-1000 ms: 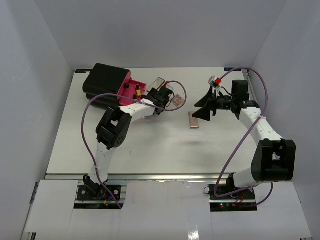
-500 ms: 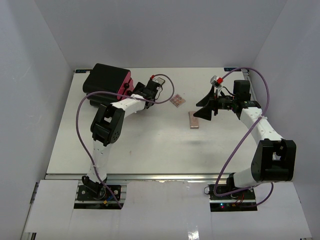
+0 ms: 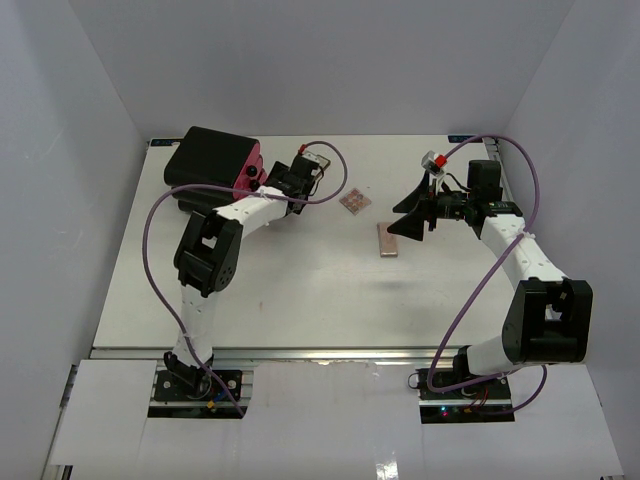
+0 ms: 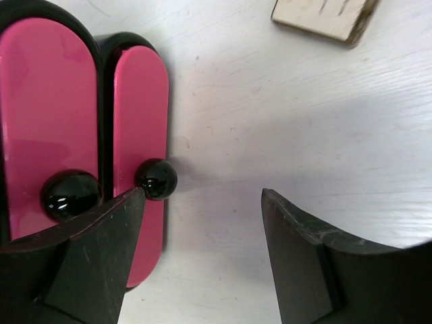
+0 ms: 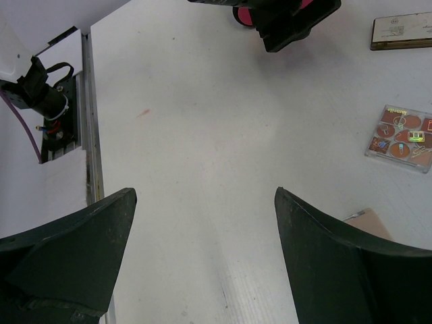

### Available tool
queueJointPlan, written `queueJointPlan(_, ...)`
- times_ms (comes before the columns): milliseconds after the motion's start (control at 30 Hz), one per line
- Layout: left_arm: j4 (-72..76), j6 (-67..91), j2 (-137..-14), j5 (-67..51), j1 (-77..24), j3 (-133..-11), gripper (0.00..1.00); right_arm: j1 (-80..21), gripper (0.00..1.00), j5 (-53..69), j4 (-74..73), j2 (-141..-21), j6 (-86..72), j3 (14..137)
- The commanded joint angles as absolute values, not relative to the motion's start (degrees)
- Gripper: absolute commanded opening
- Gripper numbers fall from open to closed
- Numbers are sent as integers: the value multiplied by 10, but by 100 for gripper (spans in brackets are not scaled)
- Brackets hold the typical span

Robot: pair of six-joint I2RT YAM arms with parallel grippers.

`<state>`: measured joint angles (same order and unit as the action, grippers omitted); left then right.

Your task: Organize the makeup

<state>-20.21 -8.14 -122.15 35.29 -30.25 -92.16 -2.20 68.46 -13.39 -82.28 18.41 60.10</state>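
The black box (image 3: 212, 160) stands at the back left with both pink drawers (image 4: 138, 121) pushed in. My left gripper (image 3: 268, 181) is open right in front of them. Its left finger sits beside the smaller drawer's black knob (image 4: 156, 179), with bare table between the jaws (image 4: 202, 199). A pale flat compact (image 4: 324, 17) lies just beyond it (image 5: 401, 32). The square pink palette (image 3: 354, 201) and the rectangular pink palette (image 3: 387, 240) lie mid-table. My right gripper (image 3: 410, 222) hovers open by the rectangular one, holding nothing (image 5: 206, 196).
White walls close in the table on three sides. The left arm's purple cable (image 3: 160, 230) loops over the left half of the table. A metal rail (image 5: 88, 135) runs along the table's edge in the right wrist view.
The pink drawer that stood open a second ago is now pushed shut. My left gripper has moved left up to the box front. The right arm has not moved.
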Motion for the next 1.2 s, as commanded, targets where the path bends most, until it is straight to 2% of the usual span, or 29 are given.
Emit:
queueJointPlan(0, -200, -55, -1179, 353, -308, -909, 79, -18, 90, 702, -132, -827, 185, 604)
queueJointPlan(133, -179, -60, -1206, 390, -304, -906, 76, -17, 90, 702, -132, -826, 185, 604)
queueJointPlan(267, -167, -62, -1228, 420, -297, -912, 69, -13, 90, 704, -132, -827, 185, 604)
queueJointPlan(833, -150, -75, -1280, 458, -272, -922, 68, -12, 89, 704, -133, -834, 185, 605)
queueJointPlan(1000, -149, -72, -1282, 472, -272, -921, 53, -11, 89, 704, -134, -835, 185, 606)
queueJointPlan(1167, -147, -72, -1276, 494, -272, -921, 54, -11, 89, 705, -134, -836, 185, 605)
